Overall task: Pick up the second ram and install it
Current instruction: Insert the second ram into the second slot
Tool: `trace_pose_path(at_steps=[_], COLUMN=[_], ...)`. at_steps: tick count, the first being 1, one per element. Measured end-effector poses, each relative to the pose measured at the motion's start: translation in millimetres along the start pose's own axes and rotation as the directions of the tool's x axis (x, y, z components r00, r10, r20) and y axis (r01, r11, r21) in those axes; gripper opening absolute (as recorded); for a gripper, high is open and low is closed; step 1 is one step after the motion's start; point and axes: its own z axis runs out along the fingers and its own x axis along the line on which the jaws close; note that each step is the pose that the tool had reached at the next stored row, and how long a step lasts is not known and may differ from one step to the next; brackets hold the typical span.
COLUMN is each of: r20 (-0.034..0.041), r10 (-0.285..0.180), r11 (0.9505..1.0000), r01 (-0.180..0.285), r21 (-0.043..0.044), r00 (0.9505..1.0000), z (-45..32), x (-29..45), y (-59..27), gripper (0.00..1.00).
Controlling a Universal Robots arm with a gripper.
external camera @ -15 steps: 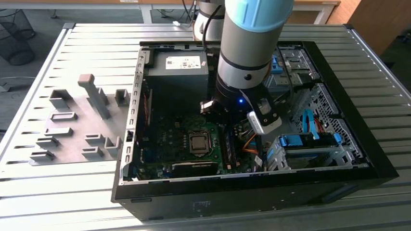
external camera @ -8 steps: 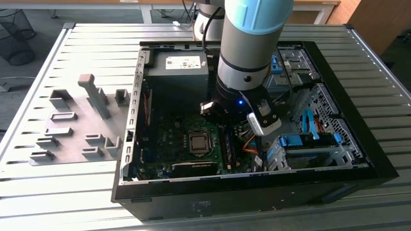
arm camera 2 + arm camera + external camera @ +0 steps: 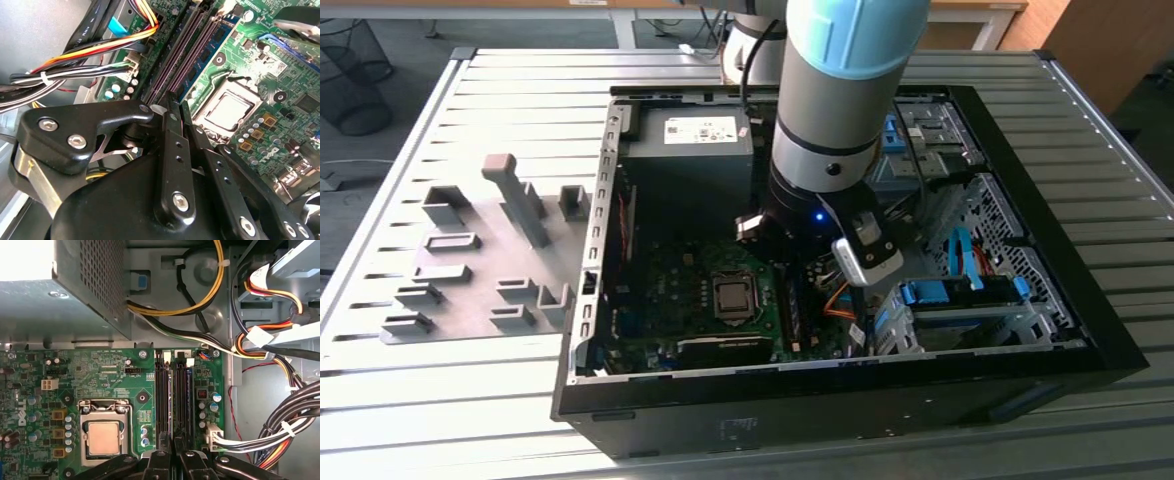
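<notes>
Close up in the second wrist view: black gripper point(image 3: 179, 107), fingers point(image 3: 175, 150) drawn together with only a sliver between the tips. Something thin sits in that sliver. Tips poised at the near end of the memory slots point(image 3: 175, 62), two of them showing bare purple channels. Just beside those, on the processor's side, the ram stick point(image 3: 210, 50): blue-green board with dark chips, standing upright in its slot, its near end held by the fingers. Cannot tell whether first or second. Beyond it the processor point(image 3: 230, 107) in its metal frame on the green motherboard point(image 3: 280, 65). On the other side of the slots, a cable bundle point(image 3: 90, 55) of black, orange, yellow and white leads.

Seen in the first wrist view: same fingers closed up above the slot rows, processor to one side, cables to the other, grey perforated power supply point(image 3: 75, 300) past the far end of the board.

Seen in the exterior view: open black computer case point(image 3: 1107, 340) lying on a slatted metal table point(image 3: 454, 400), holding motherboard, power supply and blue drive clips point(image 3: 947, 292). Arm point(image 3: 834, 100) reaching down into the case, wrist above the slots. Grey fixture tray point(image 3: 467, 260) on the table at the exterior view's left, well apart from the arm.
</notes>
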Motion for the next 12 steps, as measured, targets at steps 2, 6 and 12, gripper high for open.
trace_pose_path(at_steps=[2, 6, 12], r20=[-0.0001, -0.0001, -0.0002], r10=[0.000, 0.000, -0.006], r11=[1.0000, 1.0000, 1.0000], r01=[0.000, 0.000, 0.006], r21=[0.0003, 0.0000, -0.0014], r00=[1.0000, 1.0000, 1.0000], z=[0.7, 1.2, 3.1], x=[0.1, 0.2, 0.3], y=[-0.1, -0.1, -0.1], gripper=[0.14, 0.14, 0.14])
